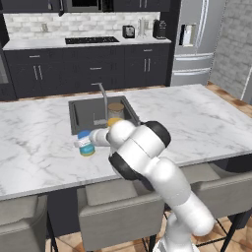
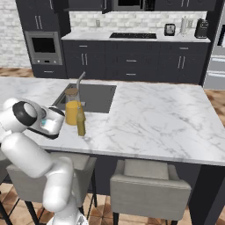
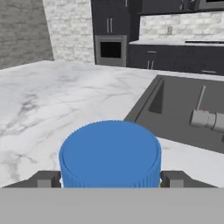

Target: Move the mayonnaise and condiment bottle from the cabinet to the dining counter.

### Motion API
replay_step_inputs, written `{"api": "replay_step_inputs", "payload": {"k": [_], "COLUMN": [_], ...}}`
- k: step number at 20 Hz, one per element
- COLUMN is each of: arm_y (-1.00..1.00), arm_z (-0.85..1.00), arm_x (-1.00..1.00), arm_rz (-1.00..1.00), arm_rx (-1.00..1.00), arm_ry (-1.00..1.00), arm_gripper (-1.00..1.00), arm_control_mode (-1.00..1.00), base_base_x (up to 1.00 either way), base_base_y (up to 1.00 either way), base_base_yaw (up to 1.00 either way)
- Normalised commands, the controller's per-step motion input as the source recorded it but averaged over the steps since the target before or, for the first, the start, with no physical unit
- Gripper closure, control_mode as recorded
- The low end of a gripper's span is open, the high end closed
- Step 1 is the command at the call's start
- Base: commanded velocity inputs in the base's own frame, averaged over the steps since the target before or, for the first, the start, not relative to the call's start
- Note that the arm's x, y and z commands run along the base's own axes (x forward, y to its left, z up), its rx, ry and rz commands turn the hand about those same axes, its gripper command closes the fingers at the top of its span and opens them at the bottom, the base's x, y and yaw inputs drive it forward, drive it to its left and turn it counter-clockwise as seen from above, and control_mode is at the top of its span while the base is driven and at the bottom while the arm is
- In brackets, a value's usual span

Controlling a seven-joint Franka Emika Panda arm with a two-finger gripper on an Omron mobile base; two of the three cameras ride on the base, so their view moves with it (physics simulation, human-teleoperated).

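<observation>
The mayonnaise (image 1: 87, 148), a squat jar with a blue lid and a teal and yellow body, stands upright on the white marble dining counter (image 1: 197, 123), just in front of the dark sink. My gripper (image 1: 83, 139) reaches in from the right and is shut on the jar at lid height. In the hand view the blue lid (image 3: 109, 153) sits between my two fingertips (image 3: 46, 179), which touch its sides. My hand (image 2: 48, 121) hides the jar in the right base view. The condiment bottle is the slim olive one by the sink. Dark wall cabinets (image 1: 29, 5) line the top edge.
The inset sink (image 1: 88, 115) and its faucet (image 1: 103, 98) lie just behind the jar. A tan-lidded yellow jar (image 2: 72, 114) and the slim olive condiment bottle (image 2: 81, 124) stand at the sink's near corner. Grey stools (image 1: 115, 211) line the counter's front.
</observation>
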Motion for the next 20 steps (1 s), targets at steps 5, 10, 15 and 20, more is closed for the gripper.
{"api": "replay_step_inputs", "payload": {"k": [5, 10, 15, 20], "arm_y": [-0.03, 0.00, 0.00, 0.00], "arm_z": [0.00, 0.06, 0.43, 0.92], "arm_x": [-0.42, -0.44, -0.55, -0.67], "arm_rz": [0.00, 0.00, 0.00, 0.00], "arm_rx": [0.00, 0.00, 0.01, 0.01], "arm_ry": [0.00, 0.00, -0.01, -0.09], "arm_gripper": [-1.00, -1.00, -1.00, -1.00], "arm_control_mode": [-1.00, -1.00, -1.00, -1.00], "base_base_x": [0.00, 0.00, 0.00, 0.00], "base_base_y": [0.00, 0.00, 0.00, 0.00], "base_base_yaw": [0.00, 0.00, 0.00, 0.00]}}
